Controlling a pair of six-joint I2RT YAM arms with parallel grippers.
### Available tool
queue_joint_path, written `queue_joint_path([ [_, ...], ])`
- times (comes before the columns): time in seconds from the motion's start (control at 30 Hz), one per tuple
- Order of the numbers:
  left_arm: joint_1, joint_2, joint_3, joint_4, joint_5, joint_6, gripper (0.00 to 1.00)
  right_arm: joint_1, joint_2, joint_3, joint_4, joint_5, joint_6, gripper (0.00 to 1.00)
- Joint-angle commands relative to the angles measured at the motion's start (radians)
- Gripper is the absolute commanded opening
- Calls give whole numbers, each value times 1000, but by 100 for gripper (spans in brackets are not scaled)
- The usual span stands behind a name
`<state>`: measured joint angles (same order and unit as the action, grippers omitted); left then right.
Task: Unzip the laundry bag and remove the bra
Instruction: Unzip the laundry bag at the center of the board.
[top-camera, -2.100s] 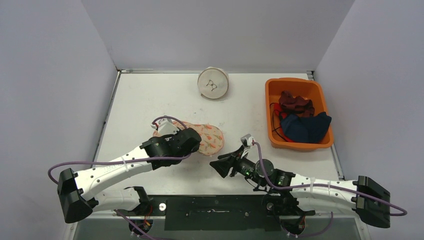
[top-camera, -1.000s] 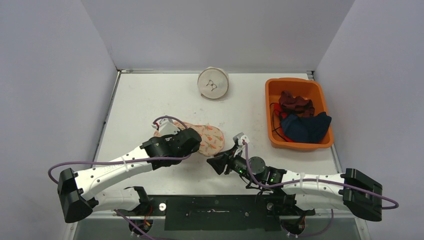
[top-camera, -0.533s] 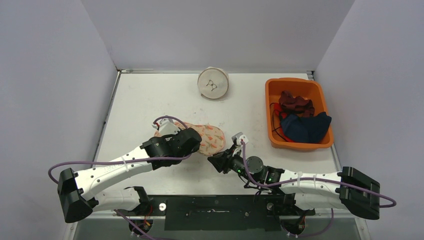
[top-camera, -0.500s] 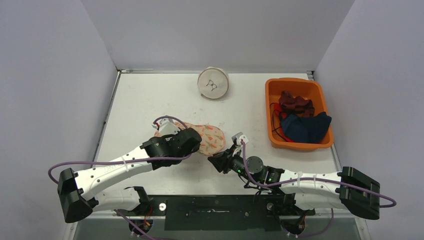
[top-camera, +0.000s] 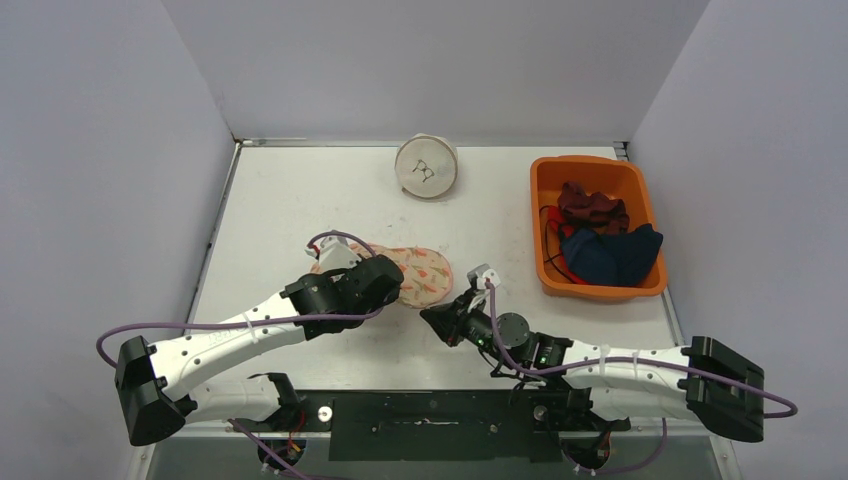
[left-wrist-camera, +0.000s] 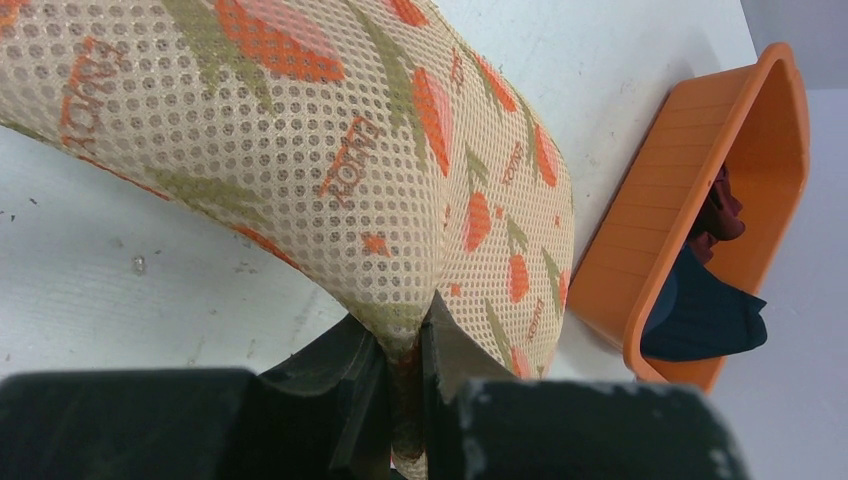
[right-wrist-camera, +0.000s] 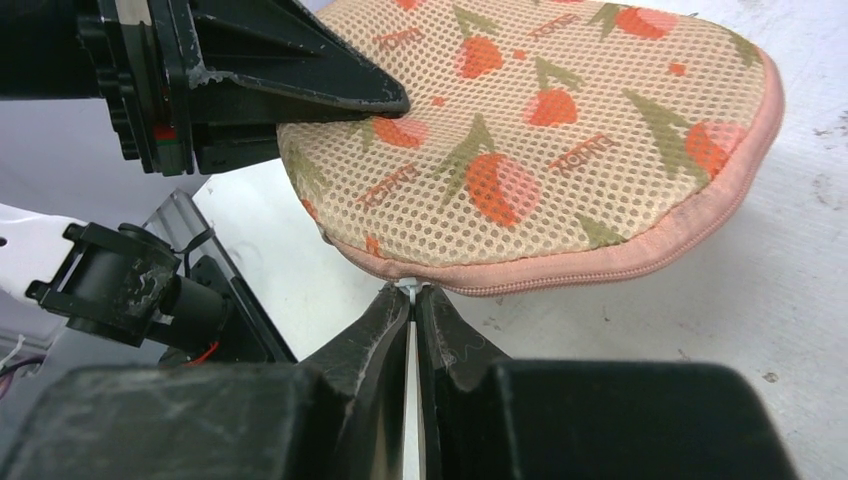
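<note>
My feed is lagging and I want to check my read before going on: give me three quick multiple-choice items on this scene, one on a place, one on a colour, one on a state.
1. Where does the orange bin stand?
A. On the right side of the table
B. At the left near corner
C. At the far edge, in the middle

2. What colour is the trim along the zipper edge of the laundry bag?
A. Blue
B. Pink
C. Black

3. How is the right gripper?
A. Wide open over the bin
B. Shut on the zipper pull at the bag's edge
C. Shut on the bin's rim

Answers:
1 A: the top view shows it by the right wall, apart from the bag.
2 B: the right wrist view shows a pink band round the mesh.
3 B: its fingers meet on a small pale tab at that band.
</note>
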<state>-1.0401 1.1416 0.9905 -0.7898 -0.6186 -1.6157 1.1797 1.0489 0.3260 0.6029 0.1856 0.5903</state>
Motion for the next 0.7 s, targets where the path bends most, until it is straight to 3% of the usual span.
queue_joint_path([
  [0.0,-6,-27,-10,50,-10,15,0,6,-58,22,-72,108,-15,5],
  [0.23,2,-37,-88,199,24,135,0,9,-142,-16,-220,196,-11,5],
  [0.5,77,-64,-311,695,264,529,0,95,-177,-70,-262,252,-22,5],
  [0.67,212,-41,-401,925,444,639,0,155,-155,-95,-263,303,5,5],
])
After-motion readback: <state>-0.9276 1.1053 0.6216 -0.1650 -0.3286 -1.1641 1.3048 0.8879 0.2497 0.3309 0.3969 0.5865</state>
